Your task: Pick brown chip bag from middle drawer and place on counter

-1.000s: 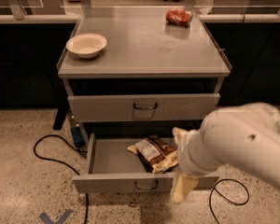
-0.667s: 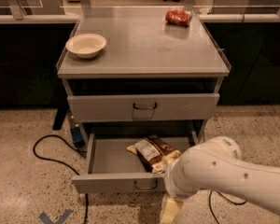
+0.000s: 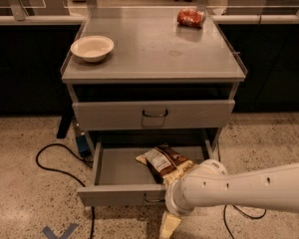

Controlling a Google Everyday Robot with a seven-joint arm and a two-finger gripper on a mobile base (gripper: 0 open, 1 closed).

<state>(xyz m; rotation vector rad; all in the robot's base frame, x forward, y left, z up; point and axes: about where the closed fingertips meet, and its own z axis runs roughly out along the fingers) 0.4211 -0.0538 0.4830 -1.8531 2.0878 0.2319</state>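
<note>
**Item 1. Crinkled dark-brown foil chip bag with cream patches and a white label [image 3: 164, 161].** Lies flat in the pulled-out drawer, right of centre and toward the front. It is set at a slant, and its near end is hidden behind the arm.

**Item 2. Wide shallow grey metal middle drawer [image 3: 118, 195].** Open. The taller-fronted grey drawer [image 3: 114, 114] above it is closed.

**Item 3. Cream-coloured gripper [image 3: 169, 226] on a white arm.** Sits low, outside and below the drawer's front panel, aimed at the floor. It is spread wide. The bag is not in it.

**Item 4. Flat grey metal counter [image 3: 154, 54].** Carries a pale round bowl [image 3: 92, 48] at the left and a red-orange packet [image 3: 191, 18] at the back right.

**Handling note.** Step judged: reaching for the bag.
- Raise the gripper clear of the front panel.
- Enter beneath the upper drawer, where headroom looks tight.
- Descend on the bag's exposed middle.
- Pinch a foil fold firmly, since foil is likely to slip.
- Withdraw forward before lifting to the counter's bare centre.
</note>
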